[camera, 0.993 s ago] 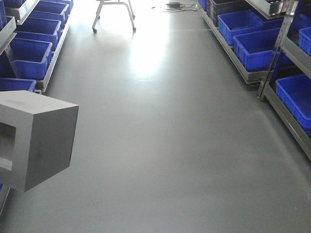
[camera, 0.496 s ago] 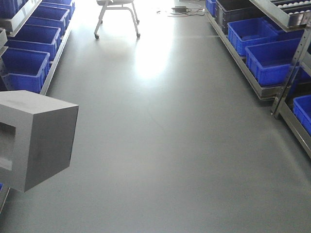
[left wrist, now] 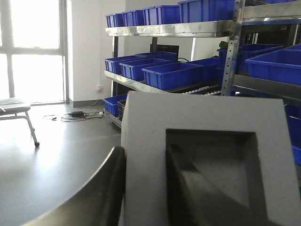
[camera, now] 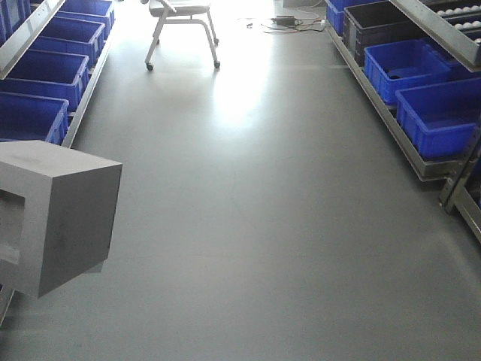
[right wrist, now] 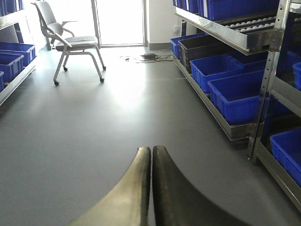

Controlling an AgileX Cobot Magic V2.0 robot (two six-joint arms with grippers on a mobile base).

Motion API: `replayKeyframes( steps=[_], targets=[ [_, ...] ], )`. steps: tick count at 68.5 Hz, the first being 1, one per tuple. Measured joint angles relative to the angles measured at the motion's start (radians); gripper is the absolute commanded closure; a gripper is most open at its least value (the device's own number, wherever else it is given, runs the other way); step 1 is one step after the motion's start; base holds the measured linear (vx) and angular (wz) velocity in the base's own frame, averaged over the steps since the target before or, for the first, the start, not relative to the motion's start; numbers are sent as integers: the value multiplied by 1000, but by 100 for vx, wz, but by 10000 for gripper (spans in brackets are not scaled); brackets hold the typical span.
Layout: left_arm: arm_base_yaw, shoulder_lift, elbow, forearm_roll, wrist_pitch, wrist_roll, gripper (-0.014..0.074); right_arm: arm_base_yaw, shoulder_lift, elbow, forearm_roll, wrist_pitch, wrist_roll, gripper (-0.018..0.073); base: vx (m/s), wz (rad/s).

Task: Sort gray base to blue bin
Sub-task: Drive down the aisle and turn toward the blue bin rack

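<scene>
The gray base (camera: 68,218), a matte gray cube with a square recess, hangs at the left edge of the front view above the floor. In the left wrist view the gray base (left wrist: 146,141) fills the lower right. My left gripper (left wrist: 144,155) is shut on its wall, one finger (left wrist: 106,188) against the outer face and the other finger (left wrist: 197,197) inside the recess. My right gripper (right wrist: 151,149) is shut on nothing over bare floor. Several blue crates line both sides; I cannot tell which one is the blue bin.
A gray floor aisle runs ahead. Low racks of blue crates (camera: 45,68) stand on the left and blue crates (camera: 436,113) on the right, with a black crate (camera: 376,22) further back. A wheeled chair (camera: 184,15) and floor cables (camera: 289,19) lie at the far end.
The whole front view has moved forward down the aisle: the crates on both sides slid outward and the chair came closer. The gray base stays in the same hold.
</scene>
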Motion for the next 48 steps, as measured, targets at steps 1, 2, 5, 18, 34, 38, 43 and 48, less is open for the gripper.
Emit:
replayKeyframes(
  steps=[1, 2, 5, 18, 34, 38, 43, 48],
  targets=[
    [0, 0, 0, 0, 0, 0, 594, 0, 0, 0, 0, 0, 0, 564, 37, 6],
    [0, 0, 0, 0, 0, 0, 594, 0, 0, 0, 0, 0, 0, 564, 36, 7],
    [0, 0, 0, 0, 0, 0, 594, 0, 0, 0, 0, 0, 0, 564, 36, 9],
    [0, 0, 0, 0, 0, 0, 594, 0, 0, 0, 0, 0, 0, 564, 35, 24],
    [0, 0, 0, 0, 0, 0, 594, 0, 0, 0, 0, 0, 0, 564, 33, 54],
    [0, 0, 0, 0, 0, 0, 594, 0, 0, 0, 0, 0, 0, 564, 31, 72],
    [0, 0, 0, 0, 0, 0, 594, 0, 0, 0, 0, 0, 0, 564, 29, 77],
    [0, 0, 0, 0, 0, 0, 594, 0, 0, 0, 0, 0, 0, 564, 27, 81]
  ],
)
